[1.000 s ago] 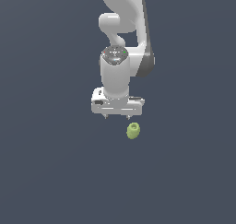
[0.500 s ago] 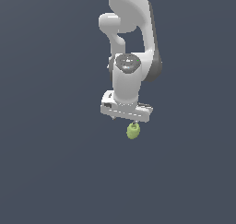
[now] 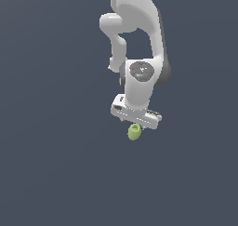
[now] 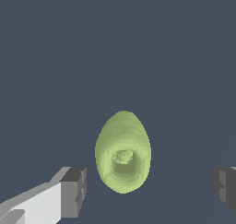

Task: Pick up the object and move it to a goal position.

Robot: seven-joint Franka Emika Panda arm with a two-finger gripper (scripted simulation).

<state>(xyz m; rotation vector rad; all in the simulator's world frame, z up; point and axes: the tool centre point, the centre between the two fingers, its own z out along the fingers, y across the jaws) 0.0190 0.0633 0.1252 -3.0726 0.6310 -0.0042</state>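
Hovering above the object (image 4: 122, 152) with jaws spread, the gripper (image 4: 150, 186) risked nudging it toward three o'clock, closing off-centre.

Item under inspection: one small yellow-green rounded lump (image 3: 134, 132), egg- to pear-shaped, with a matte, faintly faceted surface. In the exterior view it sits slightly below and right of frame centre, on the plain dark grey-blue ground. In the wrist view the lump (image 4: 123, 152) fills the lower centre of the frame, long axis running up the picture, narrower end uppermost. A round dimple with a small raised core marks its broader lower part, facing the camera.
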